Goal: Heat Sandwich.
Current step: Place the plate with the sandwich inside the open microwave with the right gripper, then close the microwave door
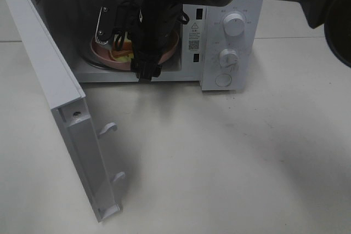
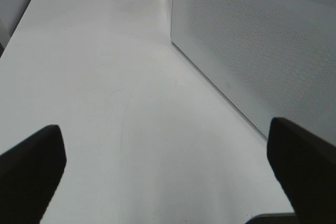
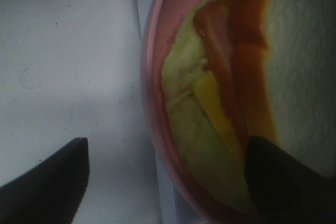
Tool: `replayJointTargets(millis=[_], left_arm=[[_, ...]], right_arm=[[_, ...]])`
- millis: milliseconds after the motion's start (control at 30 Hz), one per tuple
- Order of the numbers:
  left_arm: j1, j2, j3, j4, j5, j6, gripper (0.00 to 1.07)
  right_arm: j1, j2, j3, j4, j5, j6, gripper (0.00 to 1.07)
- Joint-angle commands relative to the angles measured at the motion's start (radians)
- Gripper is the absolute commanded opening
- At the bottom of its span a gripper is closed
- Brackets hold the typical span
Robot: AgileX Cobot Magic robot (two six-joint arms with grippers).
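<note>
Two grippers gape open: the left gripper hovers beside the door, the right gripper straddles the plate holding the sandwich inside the microwave at eleven o'clock, so best withdraw it level.

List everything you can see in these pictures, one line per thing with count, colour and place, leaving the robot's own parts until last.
microwave: one, white, on the table, its door swung open.
knobs: two, white, one above the other on the microwave's front.
button: one, white, round, below the knobs.
plate: one, pink, inside the microwave.
sandwich: one, white bread, tan crust, yellow-green filling, on the plate.
table: one, white, under everything.
right gripper: one, black, open, inside the microwave at the plate's rim.
left gripper: one, black, open, above the table beside a perforated white panel.
</note>
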Motion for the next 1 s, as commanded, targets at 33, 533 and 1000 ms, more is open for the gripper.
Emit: replayJointTargets(millis=[33, 533, 1000], left_arm=[[-0.004, -0.023, 0.002, -0.002, 0.002, -0.002, 1.0], [-0.004, -0.023, 0.002, -0.002, 0.002, -0.002, 1.0], [-0.004, -0.023, 0.002, -0.002, 0.002, -0.002, 1.0]], right_arm=[[0.004, -0.036, 0.046, 0.01, -0.023, 0.006, 0.76], [0.004, -0.211, 0.303, -0.013, -0.086, 0.006, 0.76], [0.004, -0.424, 0.602, -0.012, -0.181, 0.059, 0.76]])
